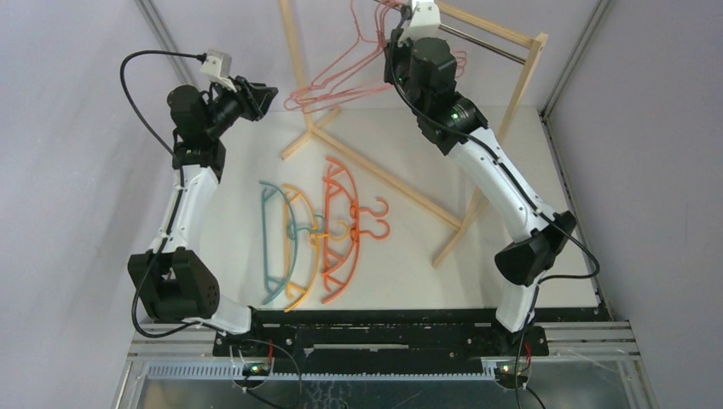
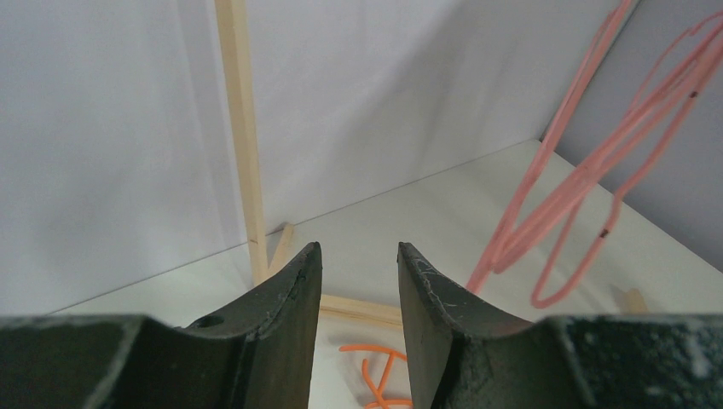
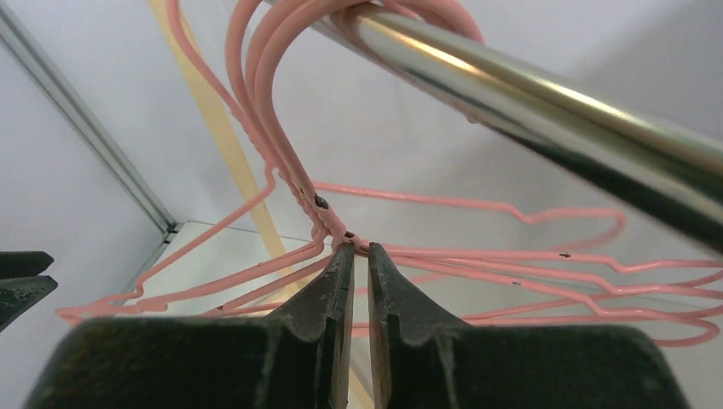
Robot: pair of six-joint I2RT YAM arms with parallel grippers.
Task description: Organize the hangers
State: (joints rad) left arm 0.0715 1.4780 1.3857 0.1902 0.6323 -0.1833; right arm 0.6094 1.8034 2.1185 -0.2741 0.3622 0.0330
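Several thin pink wire hangers hang by their hooks on the rack's metal rod. My right gripper is up at the rod, its jaws nearly together and pinching the twisted neck of one pink hanger. In the top view the right gripper is mostly hidden under its wrist. A teal hanger, a yellow hanger and orange hangers lie side by side on the table. My left gripper is raised at the far left, open and empty, close beside the lower ends of the pink hangers.
The pale wooden rack stands at the back, with floor bars crossing the table and an upright post ahead of the left gripper. An orange hanger shows below the left fingers. Grey walls close in on both sides.
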